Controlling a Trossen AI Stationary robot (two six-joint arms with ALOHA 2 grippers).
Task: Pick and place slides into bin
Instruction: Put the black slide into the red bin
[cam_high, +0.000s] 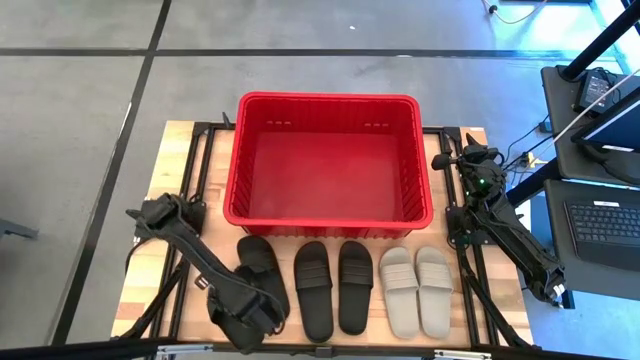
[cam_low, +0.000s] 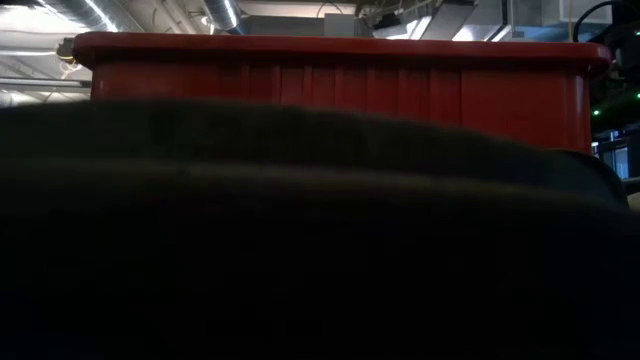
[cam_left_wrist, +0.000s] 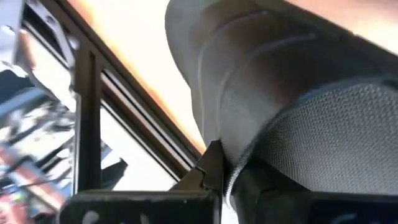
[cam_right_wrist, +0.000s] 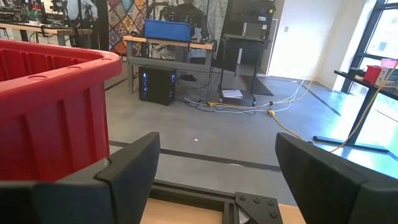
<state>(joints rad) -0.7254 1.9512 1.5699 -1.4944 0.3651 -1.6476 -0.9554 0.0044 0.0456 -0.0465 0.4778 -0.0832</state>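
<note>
Red slotted bin (cam_high: 330, 160) — at the table's far middle, nothing inside it. Slides in a row on the near side of it: two black pairs, then one beige pair (cam_high: 417, 290). Left gripper (cam_high: 250, 318) — fingers pinched on the leftmost black slide (cam_high: 262, 268) at the edge of its strap. Right gripper (cam_high: 455, 160) — fingers spread wide, holding nothing, beside the bin's right far corner.
</note>
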